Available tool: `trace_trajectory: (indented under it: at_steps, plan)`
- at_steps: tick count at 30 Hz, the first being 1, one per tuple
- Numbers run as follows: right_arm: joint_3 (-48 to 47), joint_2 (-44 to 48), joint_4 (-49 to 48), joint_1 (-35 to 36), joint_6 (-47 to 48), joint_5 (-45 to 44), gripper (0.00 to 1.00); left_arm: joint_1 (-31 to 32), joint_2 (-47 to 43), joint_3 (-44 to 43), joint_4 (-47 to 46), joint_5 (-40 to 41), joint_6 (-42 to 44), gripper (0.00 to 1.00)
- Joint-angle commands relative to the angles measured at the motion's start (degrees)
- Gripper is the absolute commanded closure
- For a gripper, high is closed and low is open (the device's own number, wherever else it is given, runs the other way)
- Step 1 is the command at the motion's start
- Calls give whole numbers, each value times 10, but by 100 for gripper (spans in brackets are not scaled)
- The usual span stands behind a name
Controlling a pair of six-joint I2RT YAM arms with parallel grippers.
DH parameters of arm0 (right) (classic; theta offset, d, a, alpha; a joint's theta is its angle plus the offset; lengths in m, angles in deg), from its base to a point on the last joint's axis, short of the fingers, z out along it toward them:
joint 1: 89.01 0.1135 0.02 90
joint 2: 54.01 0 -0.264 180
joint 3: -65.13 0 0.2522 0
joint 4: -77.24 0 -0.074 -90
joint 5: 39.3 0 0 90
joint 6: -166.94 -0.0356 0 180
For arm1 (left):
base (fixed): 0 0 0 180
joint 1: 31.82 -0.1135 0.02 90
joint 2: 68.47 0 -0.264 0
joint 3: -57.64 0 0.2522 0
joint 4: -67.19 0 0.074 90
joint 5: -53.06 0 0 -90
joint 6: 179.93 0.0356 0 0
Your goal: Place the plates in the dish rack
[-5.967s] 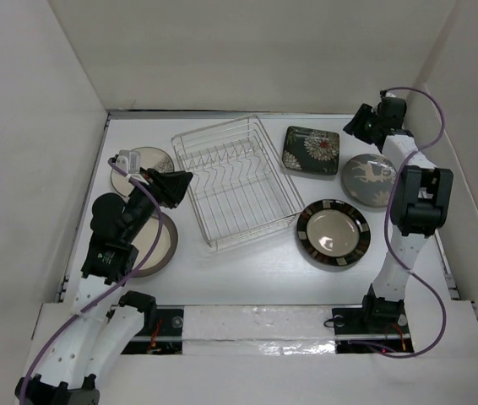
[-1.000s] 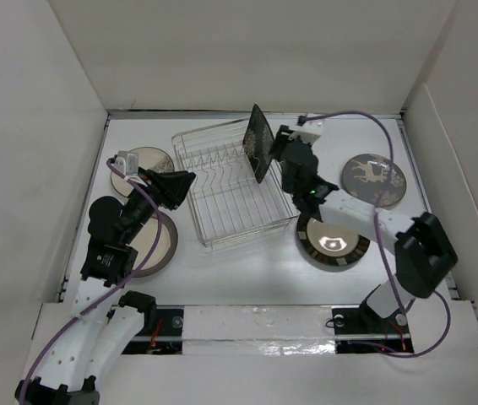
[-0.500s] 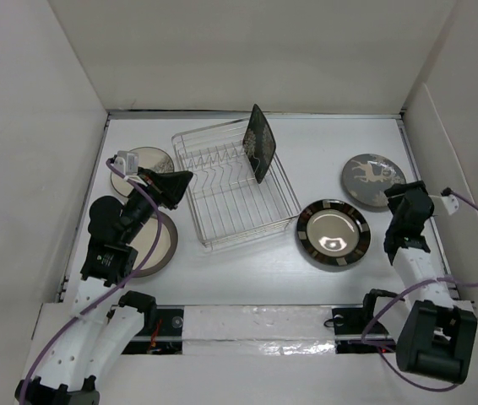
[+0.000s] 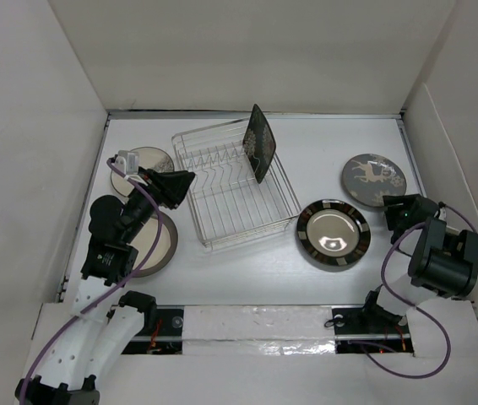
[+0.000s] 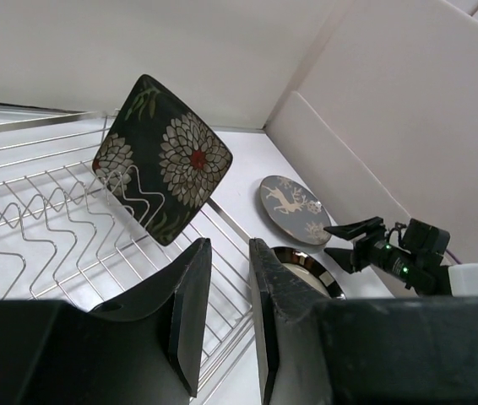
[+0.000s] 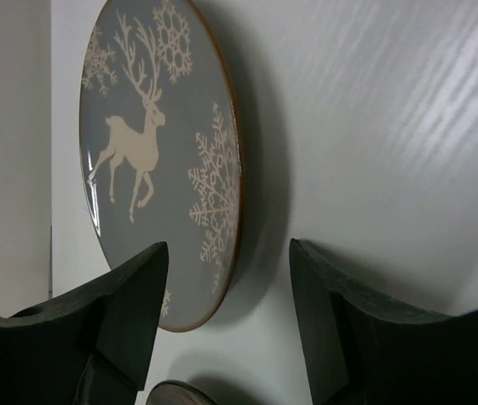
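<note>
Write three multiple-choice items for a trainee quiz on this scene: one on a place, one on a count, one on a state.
1. Where is the square plate?
A: lying flat left of the rack
B: standing in the rack
C: in a gripper

2. How many plates lie right of the rack?
A: four
B: none
C: two

3. How is the right gripper?
A: open, empty
B: shut on a plate
C: shut on the rack

Key:
1 B: it stands on edge between the rack's wires.
2 C: the deer plate and the striped plate lie there.
3 A: its fingers stand apart beside the deer plate, holding nothing.
</note>
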Motion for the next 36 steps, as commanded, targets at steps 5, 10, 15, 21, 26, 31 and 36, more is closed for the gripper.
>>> trace_trajectory:
  at_steps: [5, 10, 15, 21, 26, 31, 36]
  plan:
    - [-36, -71, -99, 22, -59, 56, 44, 2, 3, -6, -15, 8, 6, 77]
    - [-56, -107, -113, 22, -86, 71, 54, 2, 1, -14, -1, 26, 16, 77]
    - [-75, -120, -98, 22, -100, 78, 74, 2, -1, -16, 5, 35, 25, 77]
    - [-56, -103, -166, 41, -102, 74, 100, 2, 0, -15, 3, 36, 26, 76]
    - [-85, 34, -132, 113, -57, -11, 100, 2, 7, -14, 1, 35, 23, 76]
    - [-194, 215, 3, 247, 102, -215, 100, 2, 7, -13, -1, 32, 22, 76]
    - [-309, 249, 33, 422, 299, -328, 100, 2, 14, -14, 1, 26, 21, 76]
